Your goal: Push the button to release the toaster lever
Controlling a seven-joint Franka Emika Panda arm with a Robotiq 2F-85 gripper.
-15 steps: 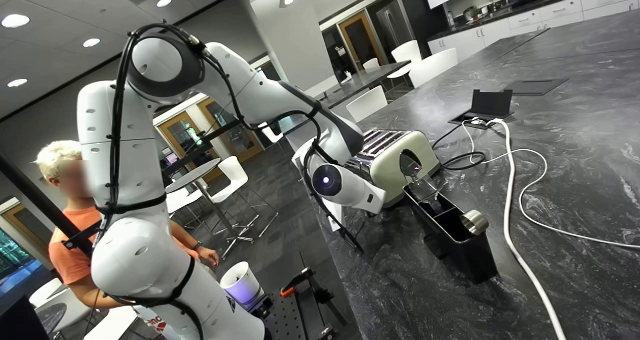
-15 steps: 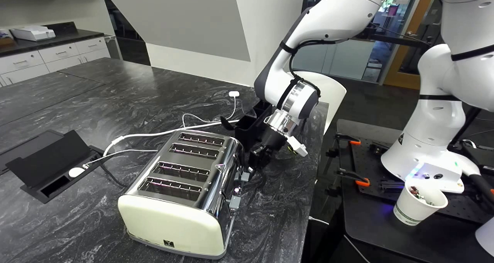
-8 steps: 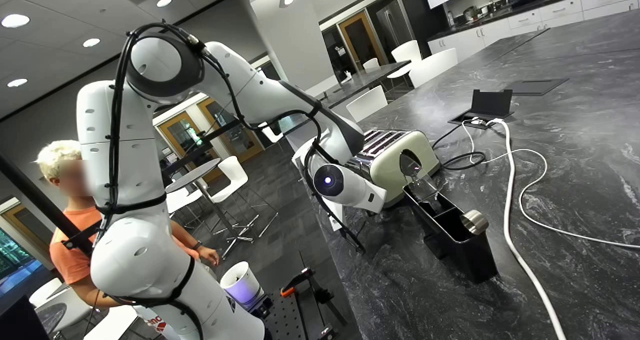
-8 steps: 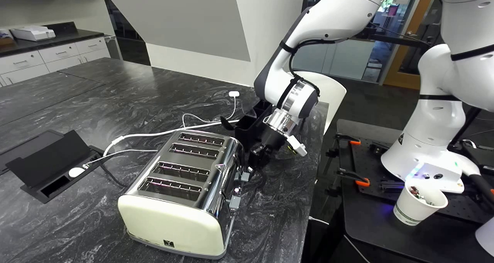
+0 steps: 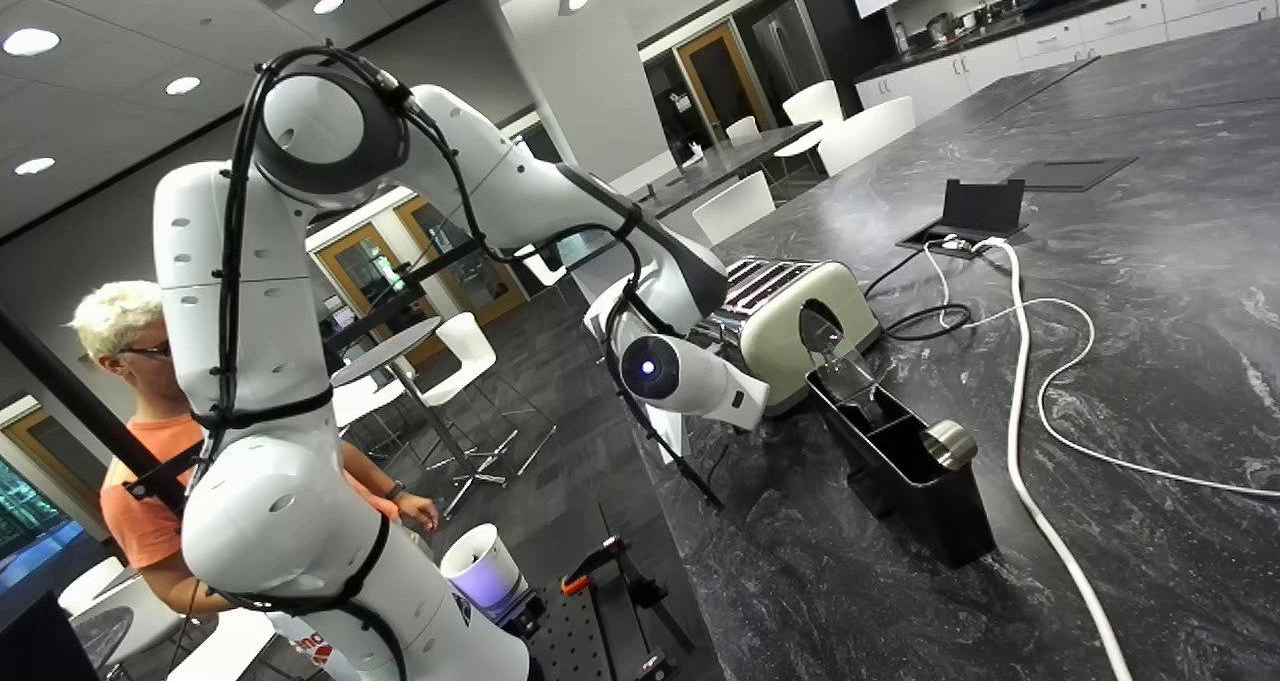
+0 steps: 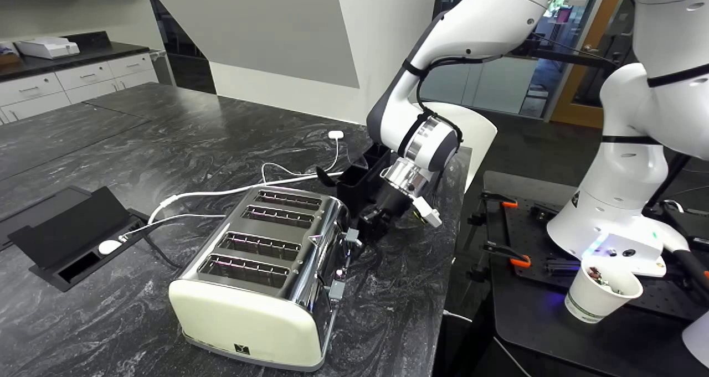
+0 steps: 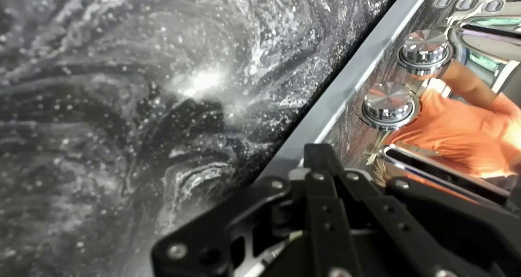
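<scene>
The toaster (image 6: 255, 308) stands on the tabletop (image 6: 393, 321), and close beside it the claw (image 7: 320, 155) is clenched, seemingly on nothing; I can't tell whether they touch. Straying sideways, it could bump a knob (image 7: 388, 102) or snag a lever (image 6: 352, 236) instead of a button (image 7: 466, 3); too hard a shove might skid the toaster.

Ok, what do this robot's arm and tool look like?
The arm is white and rounded, with dark grey joint trim, black cables, black straps and a silver collar near the tool. The tool is black, with jointed links and silvery screw heads.
</scene>
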